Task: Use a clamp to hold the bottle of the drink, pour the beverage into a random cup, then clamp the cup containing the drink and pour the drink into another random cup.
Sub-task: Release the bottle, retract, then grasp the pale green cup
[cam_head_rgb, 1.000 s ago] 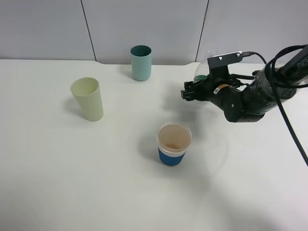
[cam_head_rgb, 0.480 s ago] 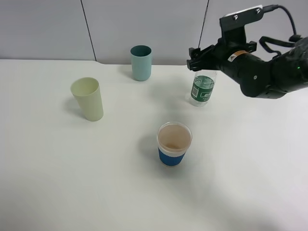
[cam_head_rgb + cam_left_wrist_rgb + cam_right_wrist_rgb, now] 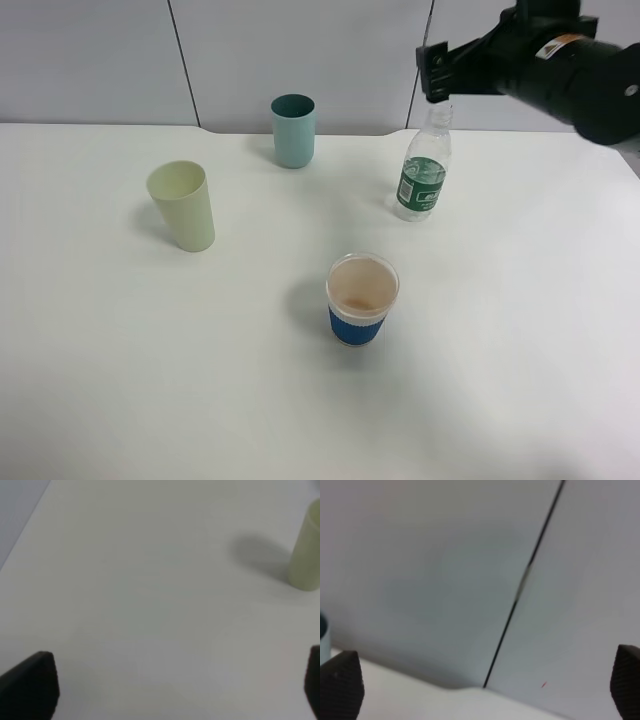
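A clear drink bottle [image 3: 421,172] with a green label stands upright on the white table [image 3: 520,330], right of centre at the back. My right gripper [image 3: 434,72] hangs open and empty just above and behind the bottle's neck; its wrist view [image 3: 484,685] shows mostly the wall between wide-apart fingertips [image 3: 340,685]. A paper cup with a blue band [image 3: 362,299] holds brownish drink at the centre. A pale yellow-green cup [image 3: 182,205] stands at the left and a teal cup [image 3: 293,130] at the back. My left gripper [image 3: 172,685] is open over bare table, outside the exterior view.
The pale cup [image 3: 307,550] shows at the edge of the left wrist view. A sliver of the teal cup [image 3: 322,635] shows in the right wrist view. A grey panelled wall [image 3: 300,50] stands behind the table.
My right arm has risen from beside the bottle to just above it and moved right. The bottle stays upright on the table. The cups have not moved.
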`<state>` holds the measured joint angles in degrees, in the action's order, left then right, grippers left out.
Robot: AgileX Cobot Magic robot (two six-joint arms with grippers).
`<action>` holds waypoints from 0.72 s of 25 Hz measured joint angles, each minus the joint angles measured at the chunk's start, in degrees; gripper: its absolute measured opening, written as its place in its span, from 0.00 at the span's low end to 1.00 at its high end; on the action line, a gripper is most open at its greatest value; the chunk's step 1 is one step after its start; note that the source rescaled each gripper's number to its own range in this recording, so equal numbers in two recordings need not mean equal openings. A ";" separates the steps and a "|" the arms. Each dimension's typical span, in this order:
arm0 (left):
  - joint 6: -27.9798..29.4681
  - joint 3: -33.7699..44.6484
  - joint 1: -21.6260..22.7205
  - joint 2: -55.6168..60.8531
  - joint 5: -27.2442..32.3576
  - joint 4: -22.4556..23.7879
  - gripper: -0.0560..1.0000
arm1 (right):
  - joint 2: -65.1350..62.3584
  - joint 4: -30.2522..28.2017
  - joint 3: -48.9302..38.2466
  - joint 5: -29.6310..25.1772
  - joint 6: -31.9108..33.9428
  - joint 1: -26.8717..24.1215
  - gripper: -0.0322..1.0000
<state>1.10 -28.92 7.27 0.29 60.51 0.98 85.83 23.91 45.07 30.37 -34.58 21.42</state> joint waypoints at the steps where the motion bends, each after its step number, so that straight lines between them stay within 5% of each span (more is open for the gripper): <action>1: 0.00 0.00 0.00 0.00 0.00 0.00 1.00 | -1.75 0.00 0.00 -0.30 0.00 -0.61 0.99; 10: 0.00 0.00 0.00 0.00 0.00 0.00 1.00 | -13.97 -4.98 0.00 -11.65 2.53 -8.80 1.00; 18: 0.00 0.00 0.00 0.00 0.00 0.00 1.00 | -26.28 -23.00 0.00 -29.64 22.47 -22.04 1.00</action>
<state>1.10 -28.92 7.27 0.29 60.51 0.98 59.55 0.91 45.07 0.73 -12.11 -0.62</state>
